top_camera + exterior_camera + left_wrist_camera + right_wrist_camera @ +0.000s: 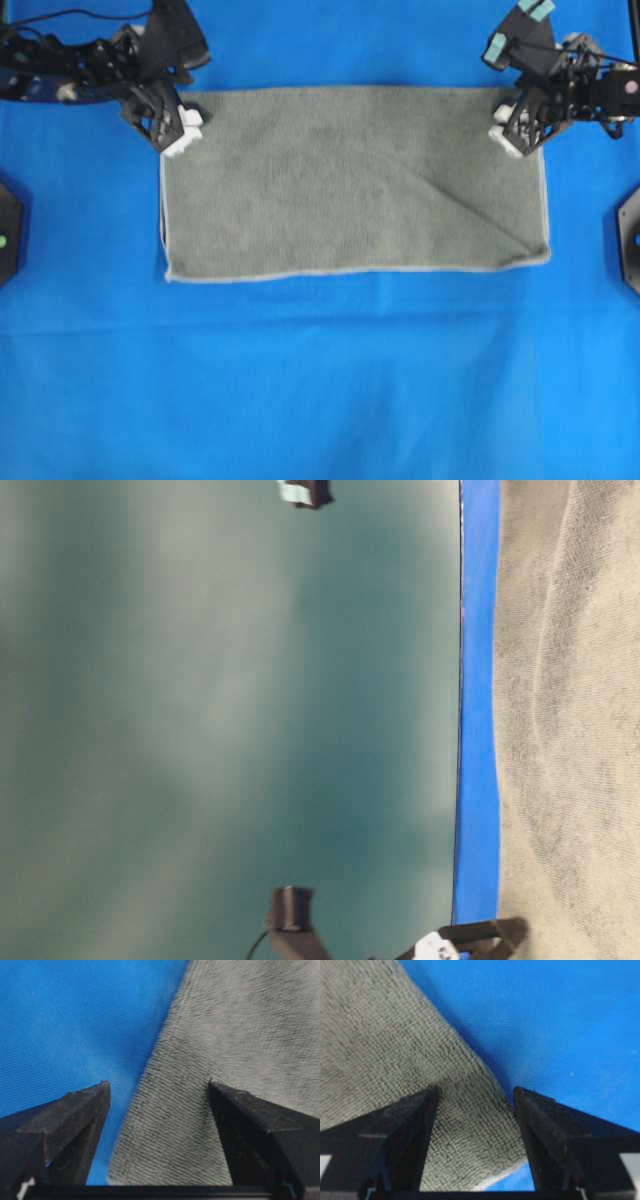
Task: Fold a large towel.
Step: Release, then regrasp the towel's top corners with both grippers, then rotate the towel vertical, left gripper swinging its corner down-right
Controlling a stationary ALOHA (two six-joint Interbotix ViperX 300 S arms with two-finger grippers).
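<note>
Blue sheet [320,380], towel [350,180], both tools agape

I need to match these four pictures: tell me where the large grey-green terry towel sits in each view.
Overhead: grey-green terry towel flat at upper centre.
Table-level: fills the right edge.
Left wrist: upper right, running down between the fingers.
Right wrist: left side, corner between the fingers.
Shared landmark: bright blue sheet.

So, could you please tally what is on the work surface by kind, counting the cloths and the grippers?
Grey-green towel: 1
Blue sheet: 1
Grippers: 2, the left gripper and the right gripper, both open at the towel's far corners
Total: 4
</note>
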